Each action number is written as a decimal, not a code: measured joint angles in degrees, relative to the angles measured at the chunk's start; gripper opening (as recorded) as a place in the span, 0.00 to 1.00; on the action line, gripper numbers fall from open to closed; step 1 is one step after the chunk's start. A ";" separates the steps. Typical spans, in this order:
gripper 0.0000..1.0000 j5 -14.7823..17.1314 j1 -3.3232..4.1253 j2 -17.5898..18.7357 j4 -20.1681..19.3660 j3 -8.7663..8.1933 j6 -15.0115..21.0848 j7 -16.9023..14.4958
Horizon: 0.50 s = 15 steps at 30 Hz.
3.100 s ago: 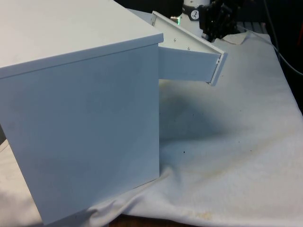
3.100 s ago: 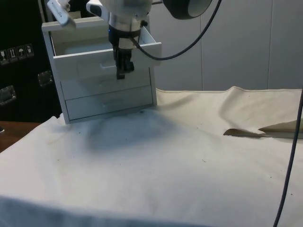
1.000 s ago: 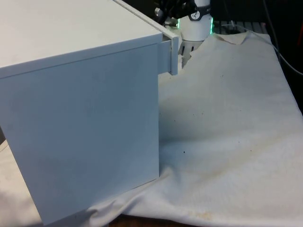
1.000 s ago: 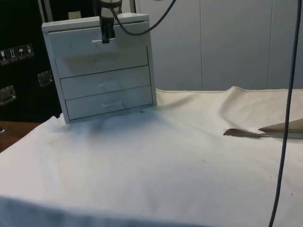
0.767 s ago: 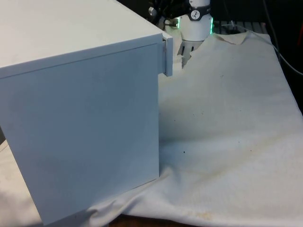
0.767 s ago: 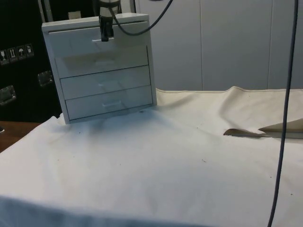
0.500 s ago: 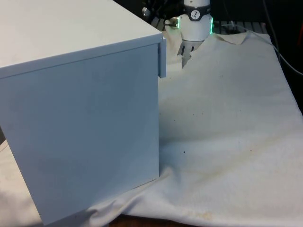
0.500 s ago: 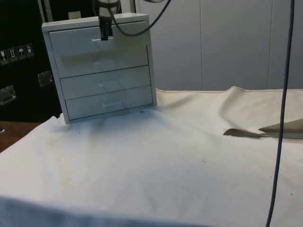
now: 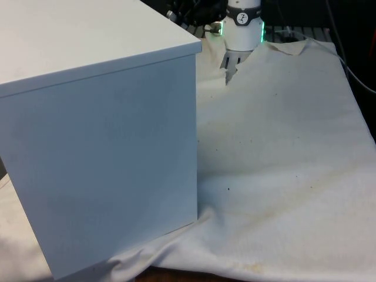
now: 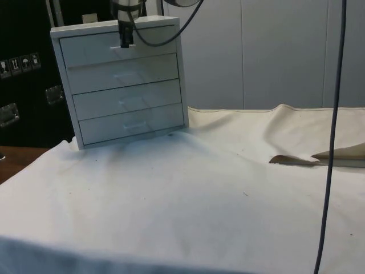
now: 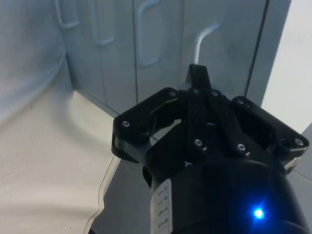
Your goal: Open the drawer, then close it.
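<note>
From the front, the white chest (image 9: 100,135) turns its blank side and top this way and fills the front view's left, so none of the drawer fronts can be seen. Nothing juts past its far right edge, so I'd judge the top drawer is pushed home. The black gripper (image 9: 187,13) shows just beyond the chest's far top corner.

From the side, the chest stands at the far left of the cloth-covered table (image 10: 199,200), all four fronts flush. The gripper hangs straight down with its tip at the handle (image 10: 122,47) of the top drawer (image 10: 114,47). Whether it touches that handle I cannot tell.

From the wrist, the fingers (image 11: 199,78) are drawn tight together into one narrow black tip, holding nothing. The top drawer's handle, a pale bar running crosswise along the front, lies just beyond that tip; contact itself is hidden by the fingers. The lower handles sit further off. With the drawer shut, I'd say the closing is about finished, and any retreat goes straight back from the front.
</note>
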 measured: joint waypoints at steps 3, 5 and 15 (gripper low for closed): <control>0.00 0.00 0.00 0.11 0.06 -0.17 0.23 0.34; 0.00 0.00 0.11 0.00 0.06 -0.11 0.17 0.52; 0.00 0.00 1.03 -4.76 -1.32 2.23 -4.58 0.63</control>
